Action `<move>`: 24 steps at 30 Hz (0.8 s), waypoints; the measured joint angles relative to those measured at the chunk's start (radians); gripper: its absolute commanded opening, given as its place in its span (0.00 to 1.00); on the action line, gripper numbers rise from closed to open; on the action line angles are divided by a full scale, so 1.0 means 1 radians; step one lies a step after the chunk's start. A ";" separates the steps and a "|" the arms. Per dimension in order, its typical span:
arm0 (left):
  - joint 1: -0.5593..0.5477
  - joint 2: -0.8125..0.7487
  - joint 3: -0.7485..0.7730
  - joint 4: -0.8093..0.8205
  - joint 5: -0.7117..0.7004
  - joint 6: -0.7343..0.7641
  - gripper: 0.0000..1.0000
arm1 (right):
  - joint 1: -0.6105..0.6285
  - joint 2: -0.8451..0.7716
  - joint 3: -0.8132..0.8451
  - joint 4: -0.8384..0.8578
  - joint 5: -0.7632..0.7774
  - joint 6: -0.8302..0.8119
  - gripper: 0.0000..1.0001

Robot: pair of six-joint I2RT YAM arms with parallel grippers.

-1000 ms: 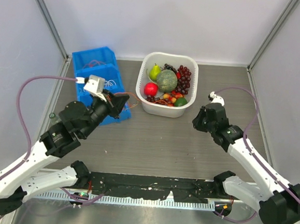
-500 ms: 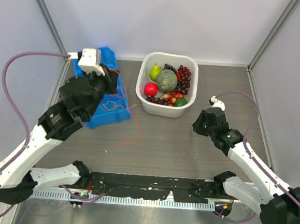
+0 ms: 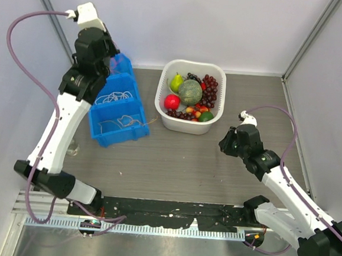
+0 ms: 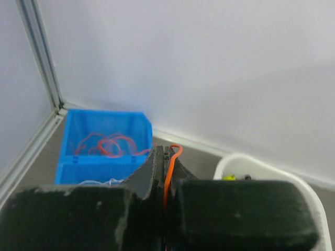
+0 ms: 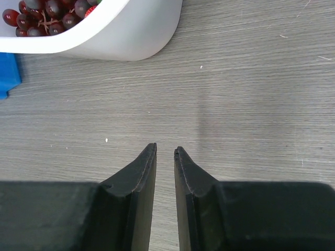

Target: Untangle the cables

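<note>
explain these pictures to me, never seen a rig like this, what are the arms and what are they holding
These are two robot arms bolted to a table. The wide picture looks down from above; the other two come from cameras on each wrist. The left arm is raised above a blue bin of thin cables; the left tool is shut on an orange cable. The right tool hangs over bare table, jaws slightly apart, empty. A white tub holds fruit.

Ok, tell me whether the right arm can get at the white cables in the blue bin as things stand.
Probably not. The right fingers sit far off to the right, with the white bowl largely between them and the blue bin holding the white cables.
</note>
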 measured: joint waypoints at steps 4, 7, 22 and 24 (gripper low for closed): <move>0.100 0.131 0.118 0.052 0.023 0.000 0.00 | 0.000 0.016 0.000 0.006 -0.003 -0.004 0.26; 0.177 0.242 0.182 0.097 0.048 -0.010 0.00 | 0.000 0.042 0.000 0.006 -0.004 -0.007 0.26; 0.346 0.512 0.316 0.199 0.119 -0.024 0.00 | 0.000 0.195 0.035 0.029 -0.016 -0.013 0.26; 0.356 0.523 0.325 0.214 0.127 -0.032 0.00 | 0.000 0.212 0.042 0.031 -0.018 -0.014 0.26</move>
